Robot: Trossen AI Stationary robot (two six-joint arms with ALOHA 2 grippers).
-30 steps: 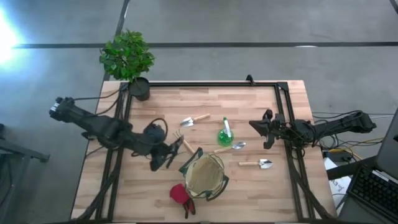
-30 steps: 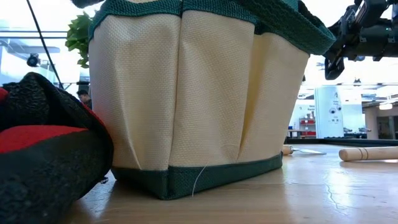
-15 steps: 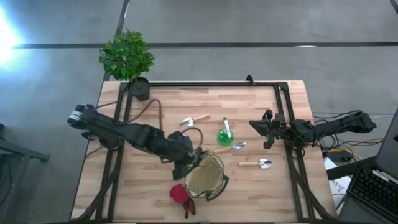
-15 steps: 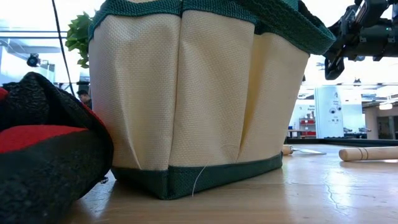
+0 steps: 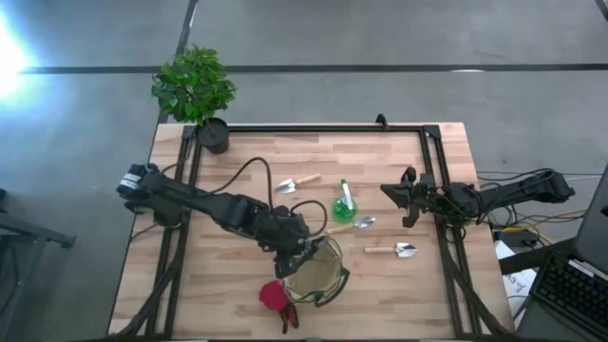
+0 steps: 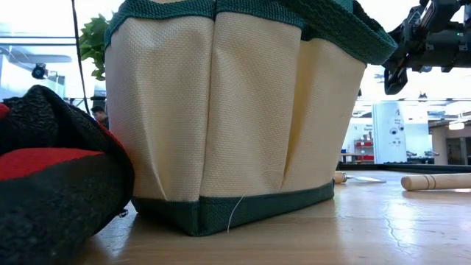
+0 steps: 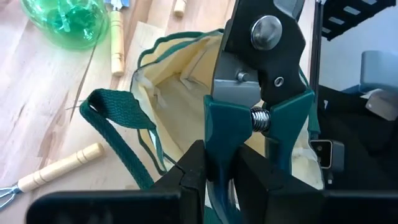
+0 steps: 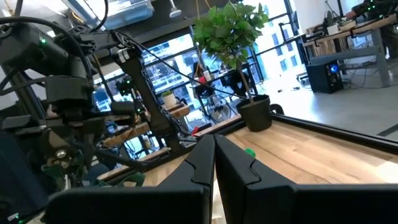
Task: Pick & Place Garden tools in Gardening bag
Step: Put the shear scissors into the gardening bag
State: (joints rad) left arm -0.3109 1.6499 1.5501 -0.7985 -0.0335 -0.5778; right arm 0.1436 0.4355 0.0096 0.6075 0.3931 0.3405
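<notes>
Left gripper (image 7: 225,171): clamped on the pruning shears (image 7: 258,93) — both dark fingers press the green handles, blades pointing away from the wrist.

Shears' long axis: runs straight out from the fingers, tip aimed over the mouth of the gardening bag (image 7: 180,81).

Bag from the gripper: directly beyond and beneath the shears; in the wrist view the pale lining opens just past the blades. In the high view the left gripper (image 5: 296,245) sits at the near rim of the gardening bag (image 5: 315,273).

Strap handle (image 7: 115,115): flopped outward on the wood beside the opening, off to one side of the shears — apparently not across the drop line.

Nearer arm: the left, plainly. The right gripper (image 5: 407,197) waits well apart, by the right-hand rail of the table, fingers together.

Coming move, as I judge it: ease forward and down along that same axis, then release — the blades need to clear the rim first.

Other tools: green spray bottle (image 5: 344,206) and a wooden-handled trowel (image 5: 391,250) lie on the table on the far side of the bag; red glove (image 5: 275,296) touches the bag's base in the low view.
</notes>
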